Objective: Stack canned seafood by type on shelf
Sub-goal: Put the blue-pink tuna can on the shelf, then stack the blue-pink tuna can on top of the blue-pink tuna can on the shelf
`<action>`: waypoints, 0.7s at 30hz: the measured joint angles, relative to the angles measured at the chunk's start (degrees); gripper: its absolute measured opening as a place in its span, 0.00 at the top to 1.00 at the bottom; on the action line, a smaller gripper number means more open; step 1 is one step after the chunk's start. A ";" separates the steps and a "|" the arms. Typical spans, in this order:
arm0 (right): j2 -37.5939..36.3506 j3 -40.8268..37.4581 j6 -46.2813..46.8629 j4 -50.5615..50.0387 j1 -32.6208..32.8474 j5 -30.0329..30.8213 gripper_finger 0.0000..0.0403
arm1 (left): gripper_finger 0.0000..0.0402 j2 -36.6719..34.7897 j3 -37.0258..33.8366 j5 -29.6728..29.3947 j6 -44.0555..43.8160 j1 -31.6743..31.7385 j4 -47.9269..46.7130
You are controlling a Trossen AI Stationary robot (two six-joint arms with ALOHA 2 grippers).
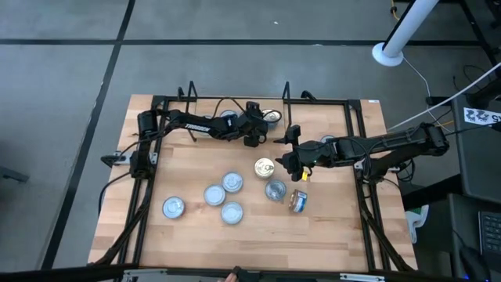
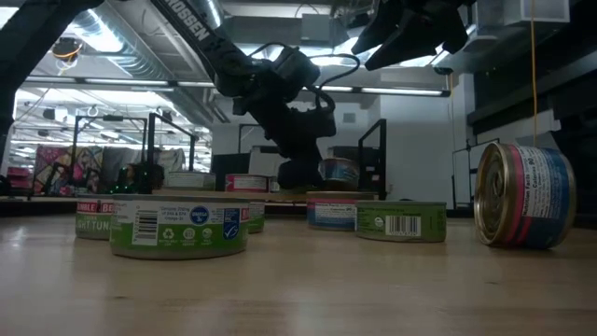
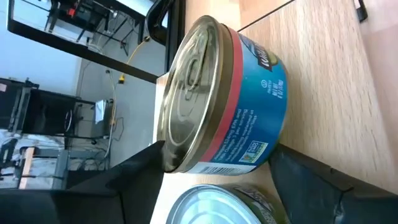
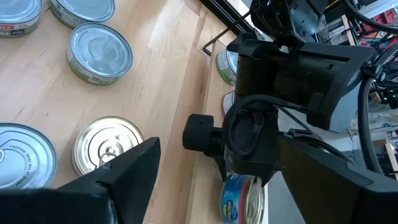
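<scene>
My left gripper (image 1: 255, 135) is at the far middle of the table, by the wire shelf (image 1: 286, 91), shut on a blue tin with a red band (image 3: 249, 106). Another silver-lidded tin (image 3: 211, 205) sits close beside it. Two more tins (image 1: 270, 117) stand at the shelf. My right gripper (image 1: 288, 157) hovers open above the table, just beyond the gold-lidded tin (image 1: 264, 167), touching nothing. Several silver-lidded tins (image 1: 232, 182) stand upright on the table's middle. One tin (image 1: 298, 201) lies on its side. My left gripper holds the blue tin with one finger (image 3: 124, 177) against the lid's rim (image 3: 166, 146) and the other finger (image 3: 311, 183) at its base (image 3: 278, 149). The fingers come in at a slant, from the table's left. The tin stays upright; what is under it I cannot tell.
Black frame rails (image 1: 149, 188) run down both sides of the wooden table, and cables trail off both arms. The near strip of the table (image 1: 250, 243) is bare wood. In the low view a green-labelled tin (image 2: 179, 227) stands nearest and the tipped tin (image 2: 522, 194) is on the right.
</scene>
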 joint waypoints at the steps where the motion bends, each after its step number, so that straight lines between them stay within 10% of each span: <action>1: -0.01 0.00 0.00 0.00 0.02 0.00 0.20 | 0.31 0.00 0.00 -0.02 -0.35 -0.15 0.02; 21: -0.15 0.02 0.01 -3.85 0.02 2.49 0.20 | 0.30 -0.38 0.44 -9.64 -9.22 -6.82 -2.71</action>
